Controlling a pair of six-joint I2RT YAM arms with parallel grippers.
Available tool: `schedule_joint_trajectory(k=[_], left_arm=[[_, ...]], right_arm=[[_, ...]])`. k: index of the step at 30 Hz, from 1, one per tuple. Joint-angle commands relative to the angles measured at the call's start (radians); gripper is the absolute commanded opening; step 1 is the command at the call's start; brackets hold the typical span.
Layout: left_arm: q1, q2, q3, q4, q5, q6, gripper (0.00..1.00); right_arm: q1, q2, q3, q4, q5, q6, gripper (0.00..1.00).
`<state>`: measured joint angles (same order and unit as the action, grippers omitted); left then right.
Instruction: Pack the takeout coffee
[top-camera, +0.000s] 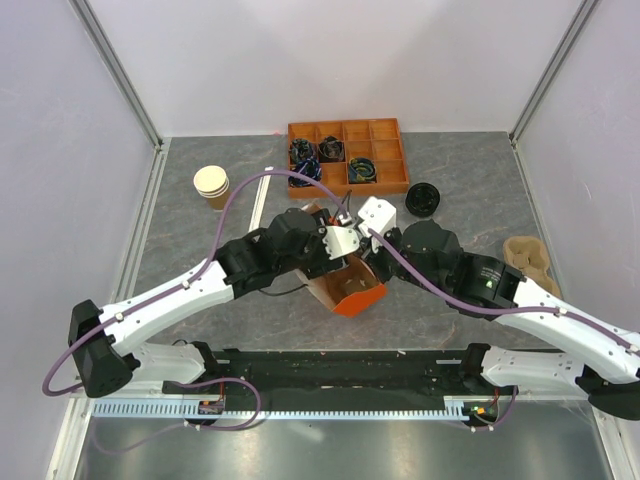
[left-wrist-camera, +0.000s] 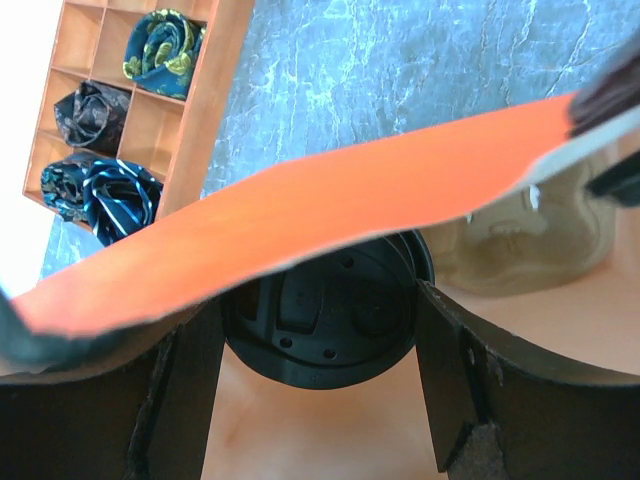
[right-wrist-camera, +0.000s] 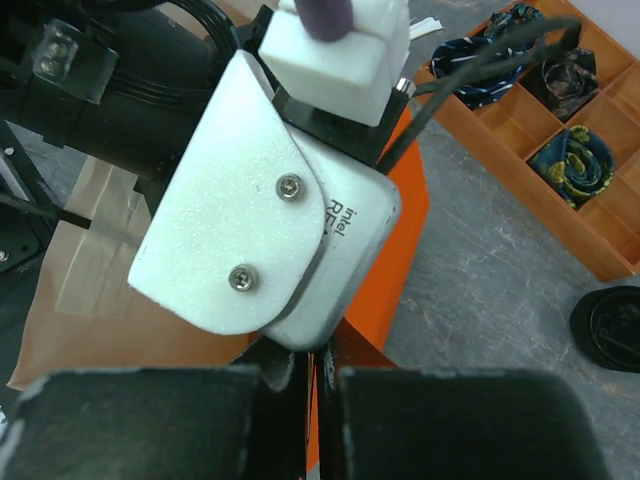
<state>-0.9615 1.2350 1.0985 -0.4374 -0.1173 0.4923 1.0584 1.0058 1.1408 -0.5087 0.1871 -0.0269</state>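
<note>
We see the left gripper (left-wrist-camera: 318, 305) standing wide, its two dark fingers (left-wrist-camera: 185, 400) pressed against either side of the black lid of the takeout coffee (left-wrist-camera: 320, 340), so it holds the cup. The cup sits inside the mouth of the bag (top-camera: 352, 290), just under the bag's orange rim, which crosses the left wrist view above the lid. From overhead the cup is hidden by the arms.

The right gripper (right-wrist-camera: 315, 385) is closed, its fingers pinched together on a thin orange edge of the bag; the left arm's white camera housing fills the view just beyond it.

The bag lies near the middle of the table (top-camera: 470, 170), a grey marbled surface. At the far edge rests an orange compartment tray (top-camera: 347, 157) holding rolled dark fabrics. A stack of lidless paper cups (top-camera: 211, 186) stands far left, a loose black lid (top-camera: 423, 199) sits just right of the tray, and a tan pulp carrier (top-camera: 528, 262) lies at the right. Pale wall panels in metal framing enclose the table on three sides.
</note>
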Motion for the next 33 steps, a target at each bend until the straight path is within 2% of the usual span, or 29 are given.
schedule_joint_trajectory(k=[1, 14, 19, 23, 24, 25, 27, 33], left_arm=[[-0.005, 0.009, -0.057, 0.108, -0.018, -0.011, 0.25], [-0.005, 0.046, -0.147, 0.178, -0.019, -0.031, 0.24], [-0.003, 0.067, -0.14, 0.151, -0.002, -0.034, 0.22], [-0.003, 0.024, -0.137, 0.106, 0.028, -0.031, 0.21], [-0.003, 0.014, -0.135, 0.1, 0.037, -0.029, 0.21], [-0.005, -0.008, -0.135, 0.089, 0.056, -0.024, 0.21], [-0.003, -0.02, -0.132, 0.083, 0.071, -0.011, 0.21], [-0.003, -0.014, -0.123, 0.086, 0.085, -0.004, 0.21]], right_arm=[[0.005, -0.035, 0.007, 0.032, -0.028, 0.024, 0.0], [0.003, -0.096, -0.073, 0.007, 0.002, 0.018, 0.0], [0.003, -0.105, -0.072, -0.004, 0.014, 0.013, 0.0], [0.003, -0.076, -0.041, -0.016, 0.061, 0.022, 0.0], [0.003, -0.061, -0.036, -0.024, 0.075, 0.025, 0.02], [-0.004, -0.053, -0.029, -0.031, 0.107, 0.042, 0.14], [-0.027, -0.029, -0.018, -0.051, 0.112, 0.084, 0.3], [-0.201, 0.066, 0.085, -0.12, -0.084, 0.148, 0.56]])
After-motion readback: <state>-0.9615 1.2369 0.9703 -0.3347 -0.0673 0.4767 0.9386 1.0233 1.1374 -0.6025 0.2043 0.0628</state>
